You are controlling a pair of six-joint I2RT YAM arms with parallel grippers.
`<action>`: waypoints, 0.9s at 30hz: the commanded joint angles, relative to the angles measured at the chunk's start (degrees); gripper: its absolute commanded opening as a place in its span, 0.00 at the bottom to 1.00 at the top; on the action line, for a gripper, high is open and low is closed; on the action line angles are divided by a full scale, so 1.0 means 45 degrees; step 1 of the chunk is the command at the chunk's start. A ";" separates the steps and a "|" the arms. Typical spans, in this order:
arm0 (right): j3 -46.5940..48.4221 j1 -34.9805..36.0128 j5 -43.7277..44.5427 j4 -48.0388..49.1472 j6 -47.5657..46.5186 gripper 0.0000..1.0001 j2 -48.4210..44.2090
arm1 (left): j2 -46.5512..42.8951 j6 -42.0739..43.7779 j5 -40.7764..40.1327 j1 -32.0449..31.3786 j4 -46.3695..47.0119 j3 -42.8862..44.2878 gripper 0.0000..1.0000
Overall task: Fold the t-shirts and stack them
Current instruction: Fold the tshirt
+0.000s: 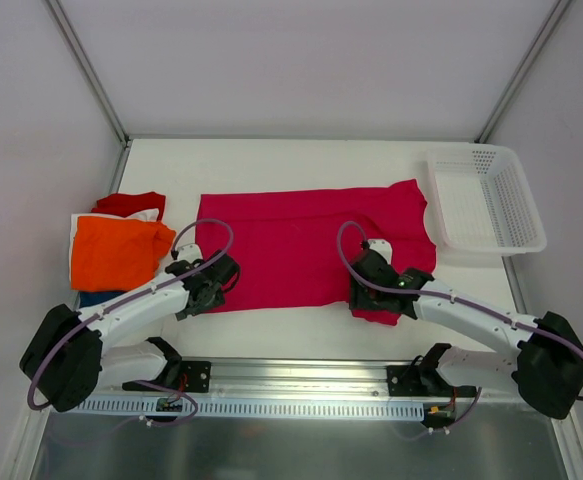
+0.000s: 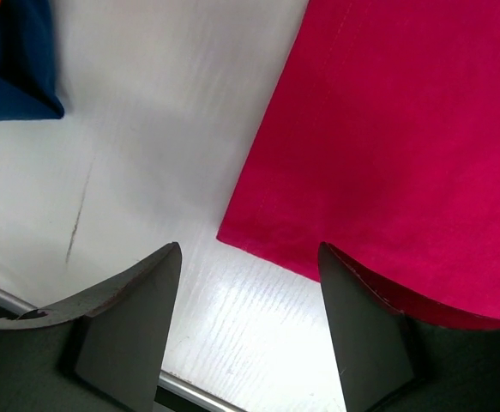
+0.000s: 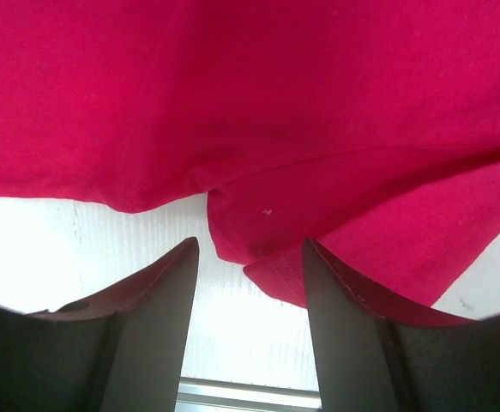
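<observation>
Plain magenta-pink t-shirt [image 1: 301, 245] spans left pincer [image 2: 250, 257] to right pincer [image 3: 250, 249]; orange t-shirt [image 1: 116, 252] and dark blue t-shirt [image 2: 14, 77] lie outside the left pincer; white perforated basket [image 1: 511, 238].

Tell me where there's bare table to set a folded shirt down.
Bare white table runs along the far edge, behind the spread magenta-pink cloth t-shirt, and in a thinner strip along the near edge. Crowded: left, the orange-topped shirt pile; right, the white perforated plastic basket.

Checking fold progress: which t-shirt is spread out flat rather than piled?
The magenta-pink t-shirt, spread across mid-table. The orange, red, white and dark blue ones sit stacked at the left edge.
</observation>
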 commanded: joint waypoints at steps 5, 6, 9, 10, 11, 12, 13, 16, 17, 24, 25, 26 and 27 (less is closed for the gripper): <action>0.0261 0.0128 0.0317 -0.0130 0.0340 0.55 -0.0457 | -0.0705 0.0008 0.1074 -0.0111 0.1323 -0.0968 0.64; 0.0280 0.0147 0.0258 -0.0072 0.0340 0.55 -0.0496 | -0.0724 0.0047 0.1036 -0.0111 0.1343 -0.0968 0.64; 0.0144 0.0147 0.0238 -0.0013 0.0379 0.55 -0.0652 | -0.0744 0.0008 0.1171 -0.0111 0.1478 -0.1065 0.64; 0.0144 0.0147 0.0238 -0.0032 0.0379 0.55 -0.0691 | -0.0705 -0.0011 0.1230 -0.0111 0.1518 -0.1065 0.64; 0.0105 0.0128 0.0258 -0.0032 0.0399 0.55 -0.0750 | -0.0589 -0.0031 0.1270 -0.0111 0.1538 -0.1046 0.64; 0.0105 0.0147 0.0296 -0.0051 0.0399 0.55 -0.0808 | -0.0530 -0.0012 0.1251 -0.0111 0.1558 -0.1027 0.64; 0.0085 0.0147 0.0316 -0.0052 0.0399 0.55 -0.0847 | -0.0394 0.0008 0.1212 -0.0111 0.1558 -0.0968 0.64; 0.0066 0.0147 0.0491 -0.0130 0.0399 0.55 -0.0751 | -0.0256 0.0047 0.1192 -0.0111 0.1558 -0.0871 0.63; 0.0085 0.0147 0.0550 -0.0168 0.0399 0.55 -0.0653 | -0.0140 0.0086 0.1211 -0.0111 0.1558 -0.0851 0.63; 0.0708 0.0089 0.1390 -0.0227 0.0379 0.53 0.0888 | -0.0216 0.0086 0.1133 -0.0111 0.1538 -0.0870 0.49; 0.0846 0.0069 0.1410 -0.0227 0.0340 0.53 0.1180 | -0.0236 0.0086 0.1153 -0.0111 0.1519 -0.0870 0.49; 0.0982 0.0031 0.1410 -0.0227 0.0301 0.53 0.1783 | -0.0217 0.0105 0.1153 -0.0111 0.1538 -0.0889 0.49; 0.1293 0.0030 0.1410 -0.0227 0.0282 0.54 0.2060 | -0.0178 0.0144 0.1172 -0.0111 0.1538 -0.0870 0.49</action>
